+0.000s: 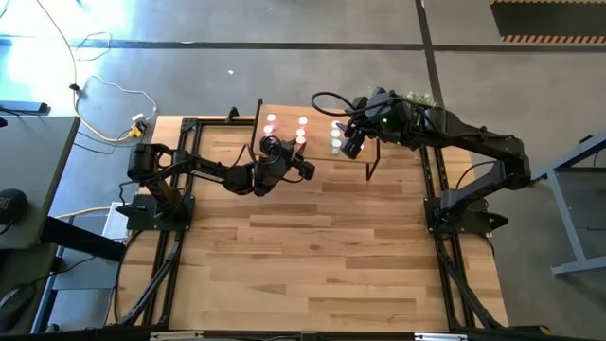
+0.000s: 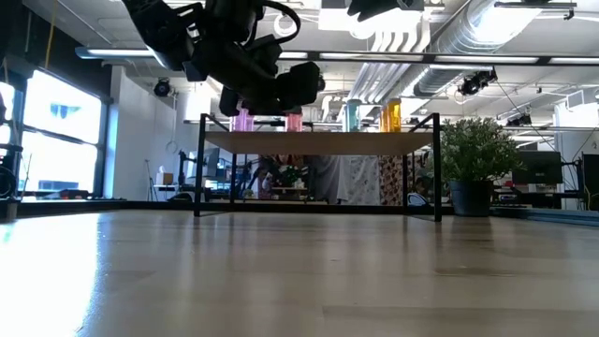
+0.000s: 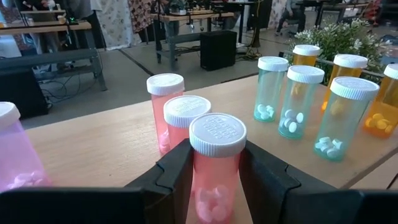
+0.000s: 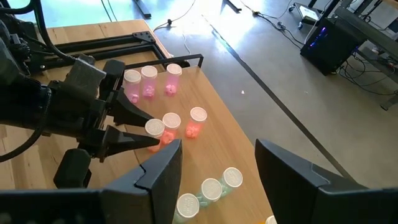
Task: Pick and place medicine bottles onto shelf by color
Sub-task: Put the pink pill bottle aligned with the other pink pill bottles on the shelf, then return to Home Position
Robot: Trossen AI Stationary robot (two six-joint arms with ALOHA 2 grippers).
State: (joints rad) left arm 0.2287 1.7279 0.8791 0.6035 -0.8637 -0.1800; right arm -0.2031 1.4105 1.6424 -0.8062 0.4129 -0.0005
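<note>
Pink bottles (image 3: 12,155) stand toward the shelf's (image 3: 106,140) left end, and there the left pincer (image 3: 214,180) is clenched on a salmon-red bottle (image 3: 216,163), two more salmon-red bottles (image 3: 166,109) just behind it. Farther right stand pale green bottles (image 3: 301,99) and orange bottles (image 3: 380,106), with the right pincer (image 4: 217,165) hanging above them, released and empty.

The shelf (image 1: 284,121) is standing at the table's (image 1: 322,246) far edge, bottles (image 3: 292,93) sitting on it in rows. Both grippers are hanging over it, the left gripper (image 3: 214,180) enclosing one bottle (image 3: 216,163).
</note>
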